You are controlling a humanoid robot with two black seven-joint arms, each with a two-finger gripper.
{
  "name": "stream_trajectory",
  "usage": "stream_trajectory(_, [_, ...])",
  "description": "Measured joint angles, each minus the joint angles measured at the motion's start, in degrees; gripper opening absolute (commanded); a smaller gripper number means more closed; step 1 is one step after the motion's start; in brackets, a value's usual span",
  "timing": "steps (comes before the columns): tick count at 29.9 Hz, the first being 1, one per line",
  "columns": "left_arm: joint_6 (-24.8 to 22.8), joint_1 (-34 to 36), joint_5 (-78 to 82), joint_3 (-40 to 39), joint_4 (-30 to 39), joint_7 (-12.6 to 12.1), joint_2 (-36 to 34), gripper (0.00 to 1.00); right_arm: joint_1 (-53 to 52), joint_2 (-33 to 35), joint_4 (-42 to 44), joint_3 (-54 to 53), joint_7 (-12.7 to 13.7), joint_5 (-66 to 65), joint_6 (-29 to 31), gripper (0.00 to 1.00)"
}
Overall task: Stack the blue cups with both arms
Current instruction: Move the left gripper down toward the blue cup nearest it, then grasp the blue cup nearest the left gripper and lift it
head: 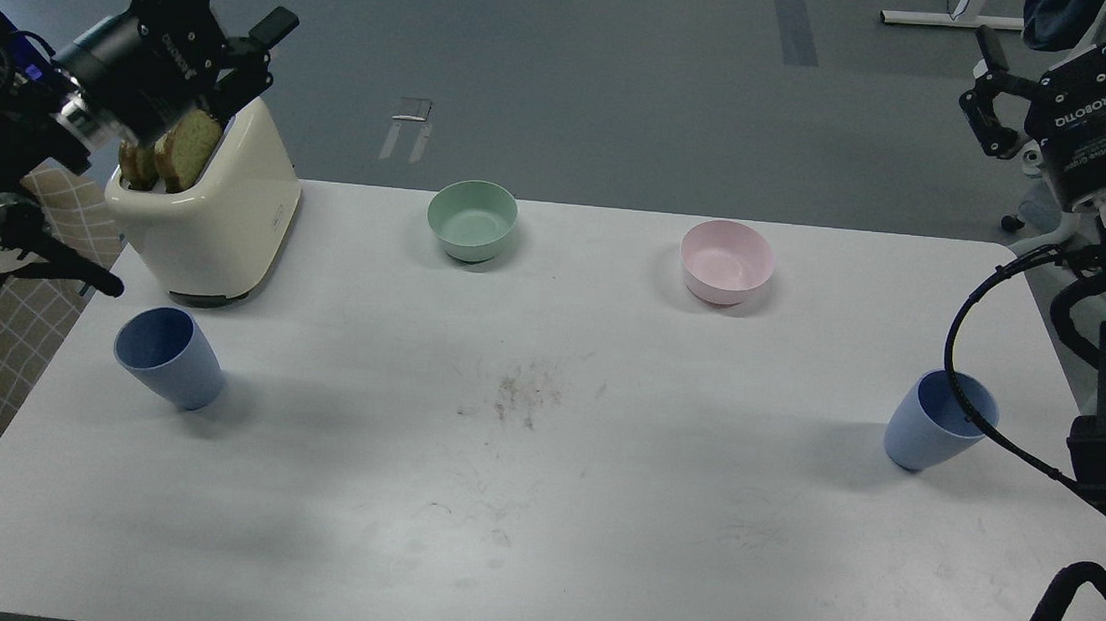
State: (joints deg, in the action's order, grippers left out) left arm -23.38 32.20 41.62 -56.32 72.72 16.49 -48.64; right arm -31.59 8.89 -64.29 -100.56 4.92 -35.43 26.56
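The white desk [545, 497] carries a toaster, two bowls and two cups. On my grippers' black housings I read "ROBOTIQ", reversed on my right one, with smaller print below it too fine to make out. The cream toaster [212, 212] stands at the desk's far left corner with bread slices [172, 156] sticking out of its slots. The pink bowl [727, 261] and the mint-green bowl [472, 219] sit along the far edge, well apart. The two blue cups are matte periwinkle, handleless and tapered to a narrow base: the left cup [168, 357] stands near the left edge, just in front of the toaster, and the right cup [940, 432] near the right edge. My left gripper [251, 55] hangs above the toaster, fingers parted, gripping nothing. My right gripper [990, 92] hangs past the far right corner, fingers apart and empty.
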Motion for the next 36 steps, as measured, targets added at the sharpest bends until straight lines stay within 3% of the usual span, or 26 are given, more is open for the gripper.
stream_trajectory(7, [0.6,-6.9,19.4,0.9,11.4,0.7,-14.1,0.92,3.4,0.0,-2.8,-0.9,0.1,1.4,1.2,1.0])
stream_trajectory(12, [0.6,-10.7,32.0,1.2,15.1,2.5,-21.8,0.91,5.3,0.0,-3.9,-1.3,0.1,2.4,1.4,1.0])
stream_trajectory(16, [1.7,-12.2,42.5,2.6,15.8,3.1,-23.9,0.89,5.5,0.0,-3.9,-1.3,0.1,2.5,1.4,1.0])
stream_trajectory(20, [6.2,-12.5,54.4,6.8,14.1,3.2,-23.9,0.88,5.5,0.0,-3.8,-1.4,0.1,2.5,1.4,1.0])
stream_trajectory(25, [10.4,-12.6,61.4,12.9,5.8,3.4,-22.5,0.84,5.8,0.0,-4.0,-2.2,0.1,2.5,1.4,1.0])
stream_trajectory(30, [11.6,-12.7,61.9,16.2,1.0,6.2,-20.3,0.71,6.1,0.1,-4.1,-2.6,0.1,2.5,1.4,1.0])
stream_trajectory(36, [12.9,-12.8,61.7,18.6,-3.1,7.0,-18.3,0.71,6.2,0.1,-4.3,-2.6,0.1,2.5,1.4,1.0])
